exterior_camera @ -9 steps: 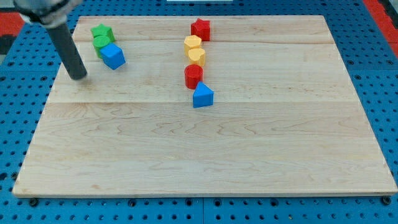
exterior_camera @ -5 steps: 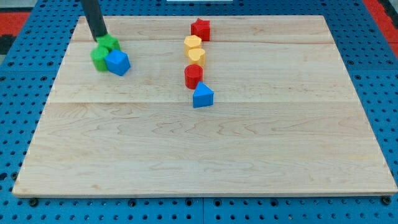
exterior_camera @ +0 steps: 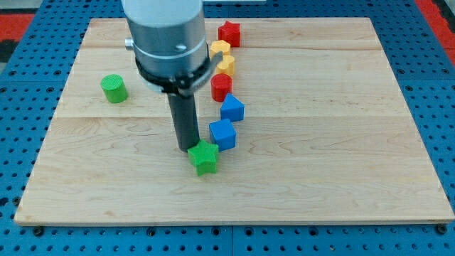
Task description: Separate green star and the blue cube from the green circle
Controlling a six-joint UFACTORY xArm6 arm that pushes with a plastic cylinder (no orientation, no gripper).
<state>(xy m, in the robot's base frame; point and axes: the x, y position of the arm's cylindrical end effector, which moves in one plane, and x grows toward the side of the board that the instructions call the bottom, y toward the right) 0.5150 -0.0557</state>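
A pale wooden bench (exterior_camera: 298, 178) made of joined planks fills most of the view, its grain running left to right under even, soft light. Around it lies a blue pegboard floor (exterior_camera: 441, 107) dotted with regular holes. Red pegboard patches show at the 10 o'clock corner (exterior_camera: 18, 25) and the 2 o'clock corner (exterior_camera: 437, 13).

Arm upright over the board's middle, my tip (exterior_camera: 188, 148) down at table height.
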